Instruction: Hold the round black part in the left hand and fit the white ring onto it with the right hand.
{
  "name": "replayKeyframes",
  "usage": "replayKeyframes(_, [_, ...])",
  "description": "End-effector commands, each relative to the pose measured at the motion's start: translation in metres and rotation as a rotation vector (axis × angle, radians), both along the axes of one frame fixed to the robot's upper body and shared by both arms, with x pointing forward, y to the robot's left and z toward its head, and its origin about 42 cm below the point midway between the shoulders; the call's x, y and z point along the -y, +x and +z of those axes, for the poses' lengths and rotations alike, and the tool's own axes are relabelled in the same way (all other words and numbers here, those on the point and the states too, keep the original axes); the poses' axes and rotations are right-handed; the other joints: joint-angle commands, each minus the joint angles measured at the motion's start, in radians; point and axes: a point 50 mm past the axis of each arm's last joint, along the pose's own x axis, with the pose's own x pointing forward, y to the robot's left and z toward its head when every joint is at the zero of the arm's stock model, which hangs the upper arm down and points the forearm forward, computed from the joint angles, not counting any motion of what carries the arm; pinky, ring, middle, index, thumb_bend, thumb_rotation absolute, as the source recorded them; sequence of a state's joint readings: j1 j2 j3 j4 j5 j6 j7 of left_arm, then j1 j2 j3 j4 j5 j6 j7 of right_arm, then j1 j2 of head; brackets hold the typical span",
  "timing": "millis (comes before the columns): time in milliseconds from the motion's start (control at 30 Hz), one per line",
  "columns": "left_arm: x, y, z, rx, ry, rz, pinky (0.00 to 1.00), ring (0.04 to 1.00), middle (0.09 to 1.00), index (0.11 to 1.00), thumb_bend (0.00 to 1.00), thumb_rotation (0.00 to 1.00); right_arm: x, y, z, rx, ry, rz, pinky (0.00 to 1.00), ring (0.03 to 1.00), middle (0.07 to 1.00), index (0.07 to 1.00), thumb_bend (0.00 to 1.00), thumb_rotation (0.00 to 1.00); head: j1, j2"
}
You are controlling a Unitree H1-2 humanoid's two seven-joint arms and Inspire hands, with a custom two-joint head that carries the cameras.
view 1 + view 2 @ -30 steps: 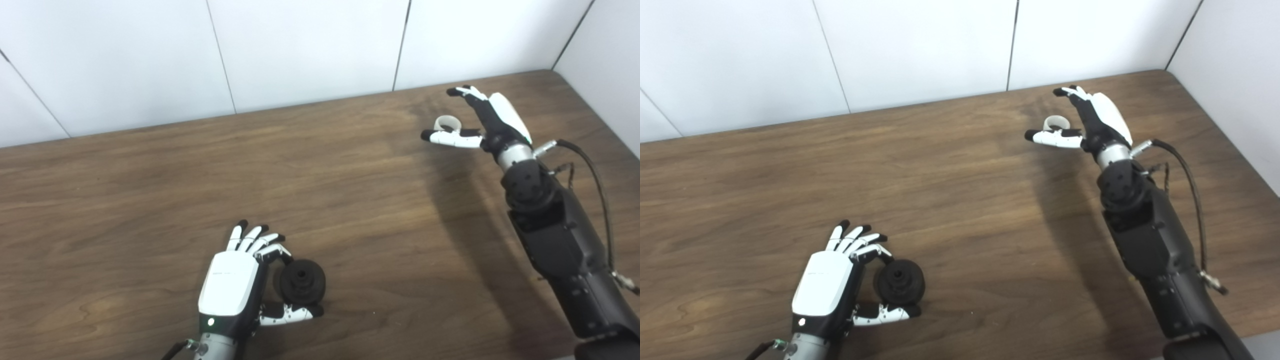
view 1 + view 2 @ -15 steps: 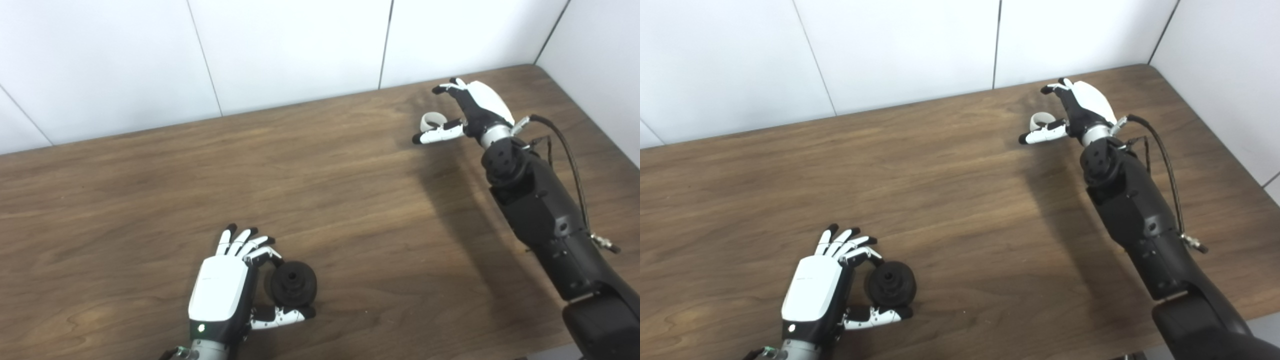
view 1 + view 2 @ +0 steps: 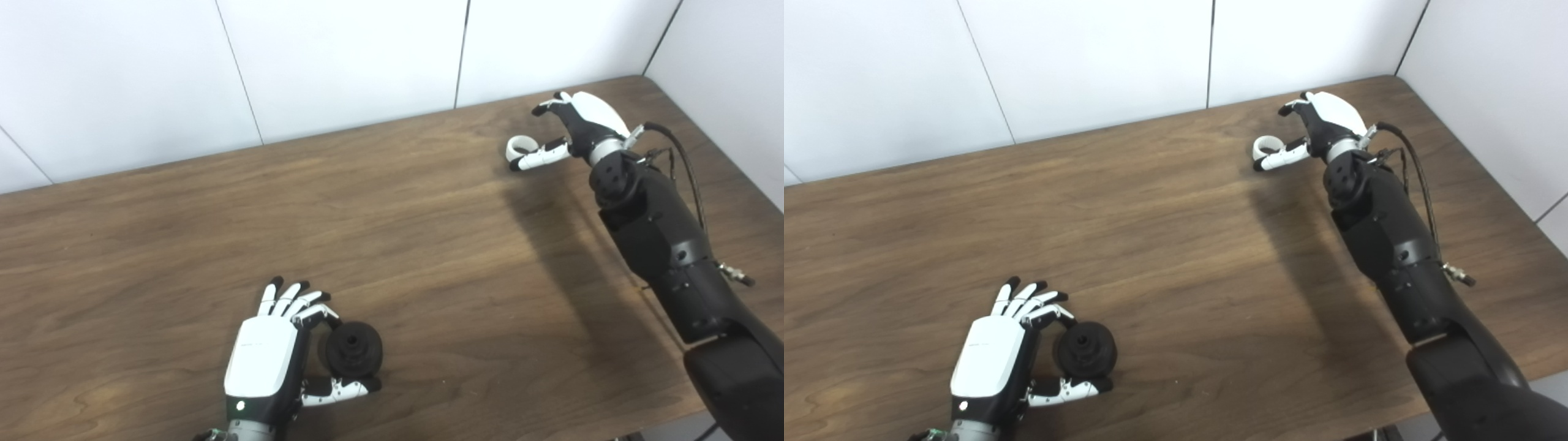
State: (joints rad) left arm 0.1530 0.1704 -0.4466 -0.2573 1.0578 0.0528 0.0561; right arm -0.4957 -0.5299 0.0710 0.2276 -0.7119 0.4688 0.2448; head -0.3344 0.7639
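In the left eye view, the left hand (image 3: 266,361) is cupping the round black part (image 3: 354,350) between fingers and thumb, low on the table (image 3: 398,245). Far across from that part, the right hand (image 3: 576,125) is spread, its thumb just beside the white ring (image 3: 521,146), nothing gripped.

In the right eye view, the ring is lying on the table beside the thumb. The step in hand looks like picking it up; next the fingers need closing on it.

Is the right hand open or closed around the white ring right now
Open. The right hand reaches at the white ring, thumb beside it and fingers spread above, not yet closed. The ring seems to lie flat on the table.
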Motion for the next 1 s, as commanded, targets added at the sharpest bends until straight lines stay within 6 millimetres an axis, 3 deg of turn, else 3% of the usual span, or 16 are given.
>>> replayKeyframes(0, [-0.009, -0.007, -0.007, -0.049, 0.061, -0.005, 1.00, 0.891, 0.784, 0.486, 0.52, 0.06, 0.005, 0.011, 0.034, 0.079, -0.035, -0.011, 0.96, 1.000, 0.988, 0.812, 0.81, 0.36, 0.000, 0.003])
replayKeyframes(967, [-0.010, -0.010, -0.006, -0.054, 0.051, -0.003, 1.00, 0.895, 0.785, 0.486, 0.52, 0.06, 0.002, 0.023, 0.031, 0.050, -0.064, -0.018, 0.88, 0.986, 0.950, 0.749, 0.80, 0.33, -0.006, -0.006])
